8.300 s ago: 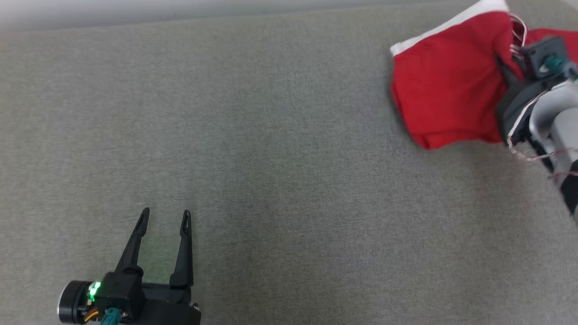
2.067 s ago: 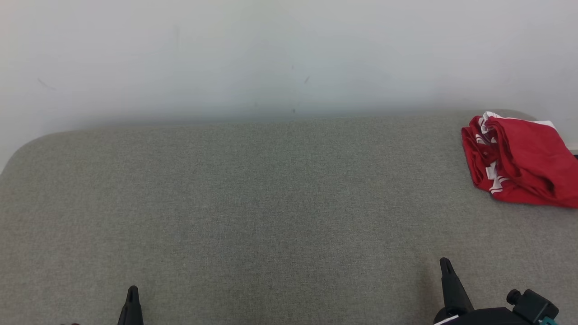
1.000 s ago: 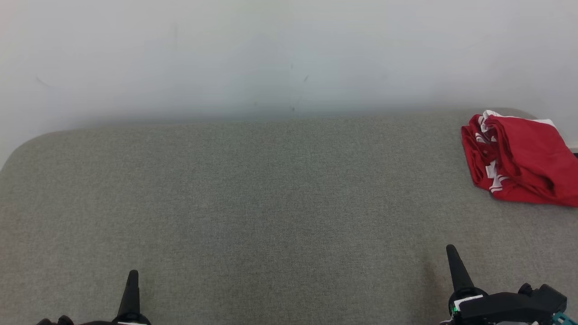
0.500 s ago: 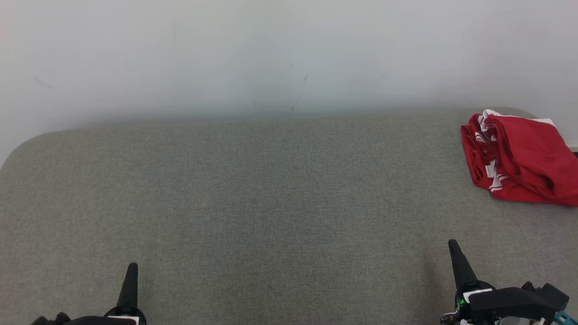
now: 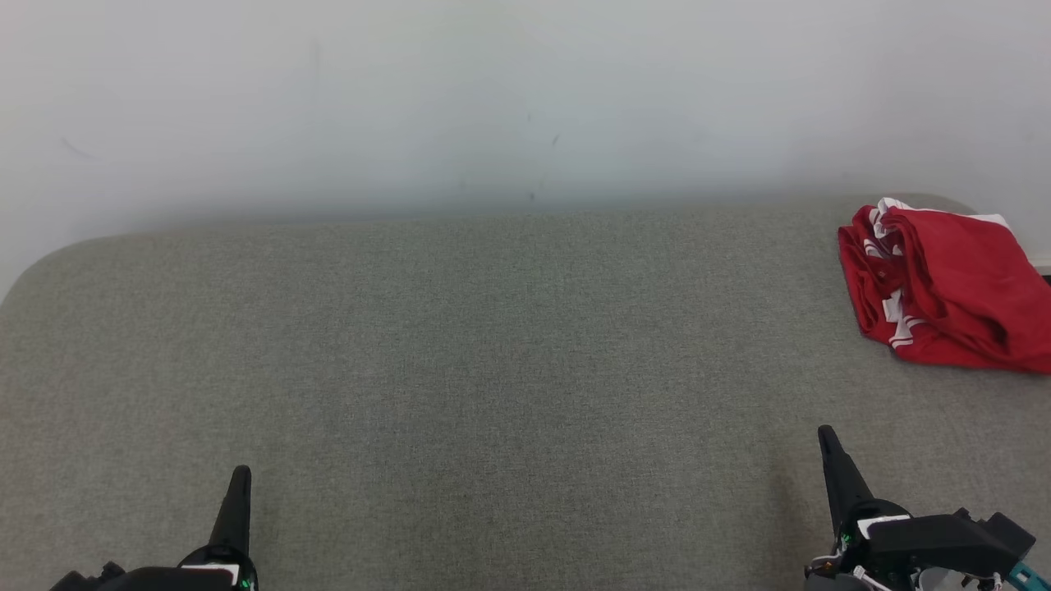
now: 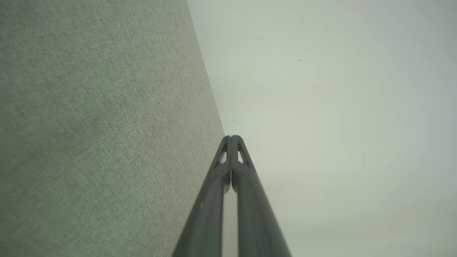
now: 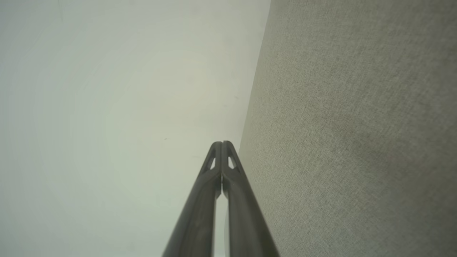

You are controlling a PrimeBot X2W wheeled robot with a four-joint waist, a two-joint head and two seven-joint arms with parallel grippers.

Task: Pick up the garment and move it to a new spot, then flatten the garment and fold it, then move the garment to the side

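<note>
Garment (image 5: 944, 287) beyond right end effector (image 5: 828, 447)

Garment (image 5: 944, 287) on the far right corner of the surface (image 5: 493, 369), wall (image 5: 493, 98) behind; left gripper (image 5: 240, 474) near-left, right gripper (image 5: 824, 433) near-right.

A grey woven-fabric surface (image 5: 493, 369) spreads wide ahead of both pairs of closed jaws. Its far left corner is rounded and lies well ahead and to the left of the left gripper (image 5: 240, 478). One red garment (image 5: 952, 287) with white trim lies on it, loosely folded into a rumpled heap. The heap is well ahead of the right gripper (image 5: 826, 437) and off to its right, near the surface's far edge. In both wrist views the same weave runs alongside the closed jaws.
</note>
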